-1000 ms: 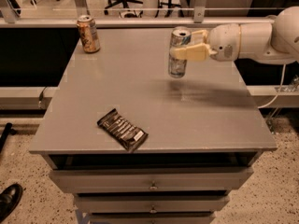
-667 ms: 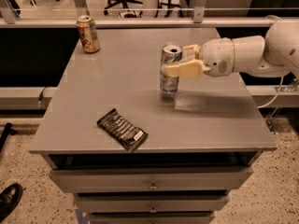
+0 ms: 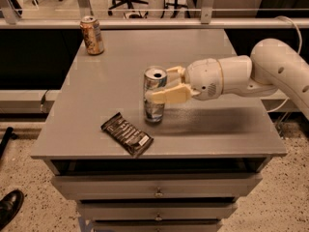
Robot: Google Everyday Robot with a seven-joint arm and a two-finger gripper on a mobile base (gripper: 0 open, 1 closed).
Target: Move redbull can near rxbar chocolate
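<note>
"So, how many cans stand on the counter (image 3: 111, 76)?"

"Two. One redbull can (image 3: 154, 94) stands upright toward the front edge, about midway between the left and right edges. One orange-gold can (image 3: 91, 35) stands upright by the far left corner, well apart from the first."

"And bars?"

"Just one, the rxbar chocolate (image 3: 127, 134). It lies flat and slanted near the front edge, left of the middle. The redbull can is just beside it, a little behind and to the right, and the two do not touch."

"Where is the gripper?"

"The one gripper (image 3: 158, 85) reaches in from the right edge on a white arm (image 3: 241, 74). Its two tan fingers (image 3: 170, 95) are pinched around the upper half of the redbull can, one on the near side and one on the far side."

"Is the can sitting on the surface?"

"Its base is down at the counter top, but I cannot tell whether it rests there or hangs a hair above."

"Anything else?"

"Below the front edge are stacked drawer fronts (image 3: 157, 185) with two small knobs showing. One black shoe (image 3: 9, 207) sits on the speckled floor at the lower left."
</note>
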